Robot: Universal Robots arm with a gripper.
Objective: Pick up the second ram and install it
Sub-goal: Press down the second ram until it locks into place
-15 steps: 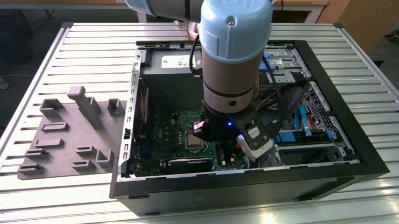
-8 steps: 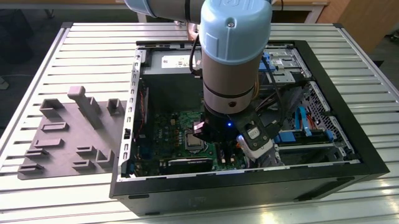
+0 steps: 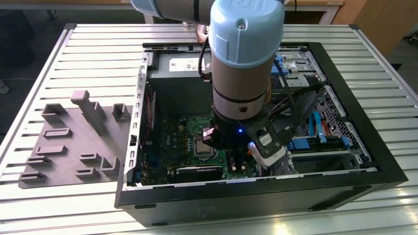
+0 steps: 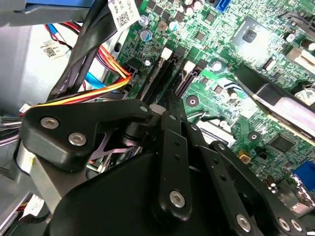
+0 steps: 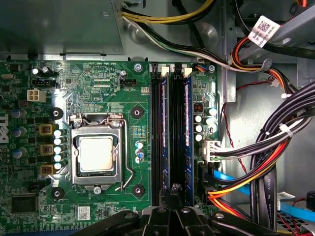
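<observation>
Ribbed metal table (image 3: 98, 44) carries everything: an open black PC case (image 3: 365, 181) lying on its side so the board faces up for top-down access. The arm (image 3: 245, 58) reaches straight down into the case, near the front edge. A grey moulded tray (image 3: 65, 147) sits just beside the case on the exterior view's left, and its raised blocks look like holders for parts.

The green motherboard (image 5: 98, 83) lies flat on the case floor. The CPU socket (image 5: 96, 153) sits beside the memory slots, and the cable bundle (image 5: 256, 167) is pushed off to the far side of the slots, clear of them.

Two blue sticks stand edge-down in the slots, parallel, with an empty slot between them. The second ram (image 5: 165, 132) is, by my guess, the one nearer the socket, since it lines up better with the tool. The other stick (image 5: 187, 132) is on the cable side.

The gripper (image 5: 173, 189) hangs directly over one end of the slots, low, probably for pressing or seating. It is closed, with nothing held. Contact with the stick is not visible.
</observation>
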